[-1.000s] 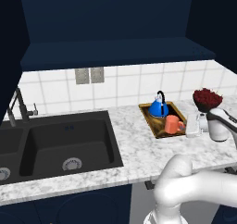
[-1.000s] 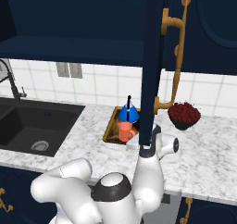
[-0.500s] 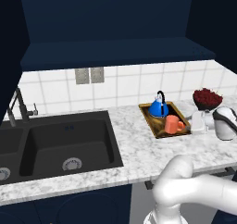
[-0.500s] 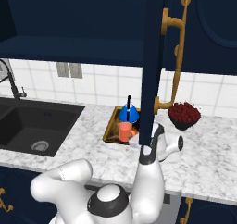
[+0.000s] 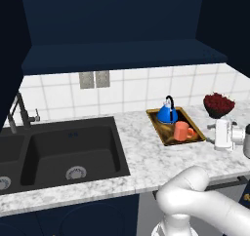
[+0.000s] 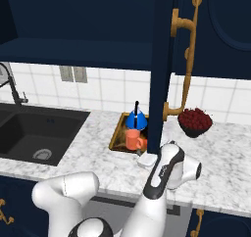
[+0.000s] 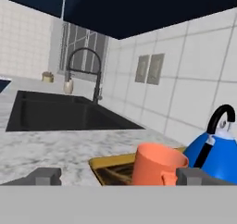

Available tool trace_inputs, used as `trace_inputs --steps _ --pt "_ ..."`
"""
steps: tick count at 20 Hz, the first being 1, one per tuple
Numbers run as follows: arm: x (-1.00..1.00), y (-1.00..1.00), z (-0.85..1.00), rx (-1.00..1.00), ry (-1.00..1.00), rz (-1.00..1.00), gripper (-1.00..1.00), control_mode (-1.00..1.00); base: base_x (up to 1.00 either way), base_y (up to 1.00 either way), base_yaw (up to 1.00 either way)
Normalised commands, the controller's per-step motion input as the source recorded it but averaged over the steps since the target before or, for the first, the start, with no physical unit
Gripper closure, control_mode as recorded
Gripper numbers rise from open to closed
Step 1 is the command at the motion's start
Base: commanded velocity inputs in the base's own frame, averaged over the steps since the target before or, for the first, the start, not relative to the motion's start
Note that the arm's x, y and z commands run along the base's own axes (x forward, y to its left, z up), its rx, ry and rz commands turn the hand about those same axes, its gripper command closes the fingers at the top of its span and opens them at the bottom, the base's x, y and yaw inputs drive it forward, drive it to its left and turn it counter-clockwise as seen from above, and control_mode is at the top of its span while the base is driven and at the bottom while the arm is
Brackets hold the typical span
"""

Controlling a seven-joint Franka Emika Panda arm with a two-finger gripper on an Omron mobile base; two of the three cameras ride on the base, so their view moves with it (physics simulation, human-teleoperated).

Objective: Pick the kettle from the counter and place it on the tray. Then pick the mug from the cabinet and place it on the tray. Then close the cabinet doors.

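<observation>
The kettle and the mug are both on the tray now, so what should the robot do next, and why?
Probably lift the open hand away from the mug and toward the open cabinet door. Kettle and mug already sit on the tray; only the doors remain.

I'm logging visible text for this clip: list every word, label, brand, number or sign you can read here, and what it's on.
None: no readable text in any view.
The kettle, mug and tray are plain, with no lettering.
The grey wall plates on the tiles carry no marking.
The cabinet door and counter show no signs or labels.
</observation>
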Motion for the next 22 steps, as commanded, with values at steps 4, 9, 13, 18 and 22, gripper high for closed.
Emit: trace_inputs --steps 4,9,13,18,22 --pt "-0.37 -0.12 0.52 0.09 -0.23 0.0 -1.0 -1.0 0.0 0.0 0.0" --pt "-0.05 -0.34 0.53 0.09 -0.18 0.0 -1.0 -1.0 0.0 0.0 0.0" --pt "0.0 -0.46 0.52 0.09 -0.2 0.0 -1.0 -1.0 0.0 0.0 0.0" --pt "0.0 -0.58 0.44 0.11 -0.19 0.0 -1.0 -1.0 0.0 0.0 0.0" --pt "0.0 -0.61 0.43 0.1 -0.18 0.0 -1.0 -1.0 0.0 0.0 0.0"
